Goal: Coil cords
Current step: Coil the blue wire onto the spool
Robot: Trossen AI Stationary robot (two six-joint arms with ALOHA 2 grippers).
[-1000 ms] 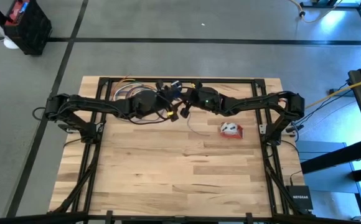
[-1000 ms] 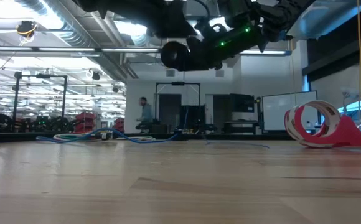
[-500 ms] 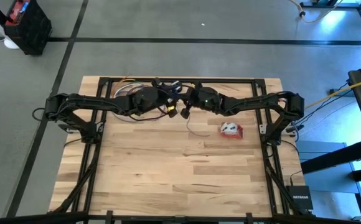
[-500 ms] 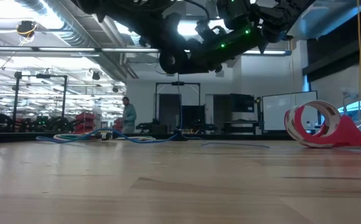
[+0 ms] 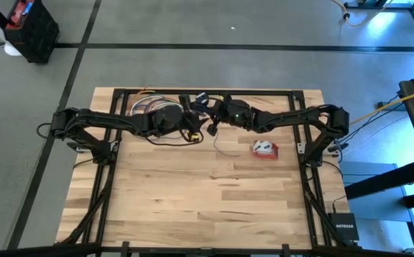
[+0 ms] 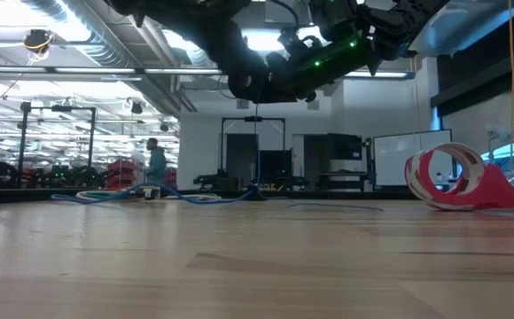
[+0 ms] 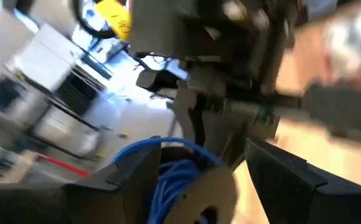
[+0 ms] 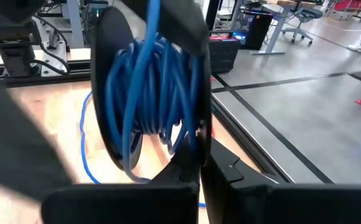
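Note:
The small black round puck [image 8: 112, 93], with the blue cord [image 8: 149, 99] wound around it, is held in the air over the table's far middle, between both grippers. My left gripper [image 5: 191, 123] and my right gripper [image 5: 211, 121] meet there. A loose thin stretch of the cord [image 5: 221, 148] trails down and lies on the wood. The red-and-white tape roll [image 5: 265, 148] rests on the table to the right; it also shows in the low view [image 6: 452, 177]. My left gripper has the puck with its coil [image 7: 196, 190] between its two fingers [image 7: 131, 180], which come from the table's left side. The puck is lifted clear of the table. Which part the fingers touch does not show. My right gripper is shut on the rim of one of the puck's black discs [image 8: 199, 146], pinched between its two fingers, which come from the table's right side. The puck stands on edge, clear of the table. One strand [image 8: 84, 143] hangs down from it.
A bunch of coloured wires [image 5: 146, 106] lies at the table's far left edge. The black frame rail [image 5: 207, 91] runs along the far edge. The near half of the wooden table [image 5: 207, 207] is bare. A person [image 6: 155, 164] walks in the room beyond.
Both grippers have stayed over the far middle with the puck between them. My left wrist has shifted slightly toward the far edge and back again. In the room behind, a person has walked leftward.

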